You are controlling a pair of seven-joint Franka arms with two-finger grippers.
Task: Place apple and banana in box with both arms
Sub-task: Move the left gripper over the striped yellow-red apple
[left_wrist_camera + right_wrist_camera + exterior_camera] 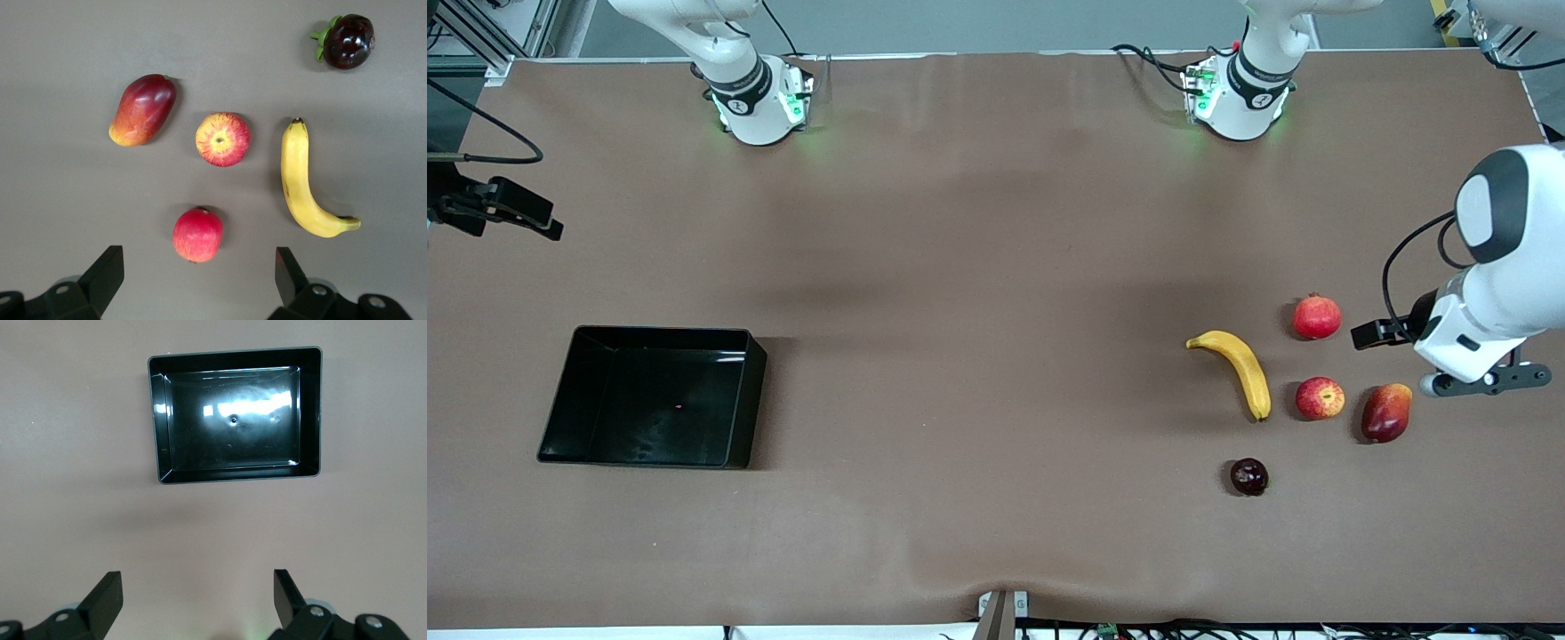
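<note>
Five fruits including apple (1320,397), banana (1238,366); apparently no legible writing.

Three spare fruits on a brown tabletop (978,267)

In the front view's lower right, a round red fruit with a crown tip (1317,317) sits highest, an elongated red-orange fruit (1386,412) lies lower and nearer the frame's right edge, and a dark purple round fruit (1249,476) with a green stalk cap sits lowest, well apart from the other two.
</note>
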